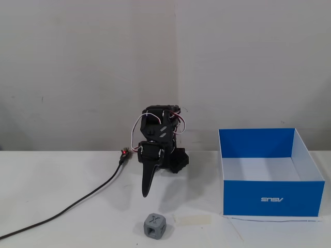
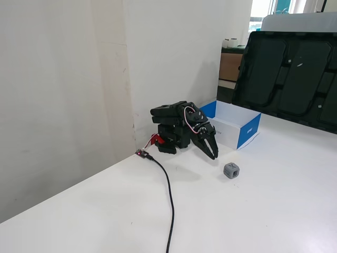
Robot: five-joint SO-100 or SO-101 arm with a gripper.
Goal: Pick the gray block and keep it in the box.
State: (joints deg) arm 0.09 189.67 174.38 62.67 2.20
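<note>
The gray block (image 1: 154, 226) sits on the white table near the front edge, an X on its top face; it also shows in the other fixed view (image 2: 231, 170). The blue box (image 1: 274, 199) stands open to the right of it, white inside and with nothing in it; in the other fixed view its blue wall (image 2: 248, 133) is behind the arm. My gripper (image 1: 146, 194) points down toward the table on the folded black arm, jaws together and holding nothing. It hangs a little behind and left of the block (image 2: 213, 156).
A black cable (image 1: 77, 199) runs from the arm's base across the table to the left front (image 2: 168, 195). A wall stands close behind the arm. A large black panel (image 2: 295, 74) leans at the back right. A pale tape patch (image 1: 194, 219) lies beside the block.
</note>
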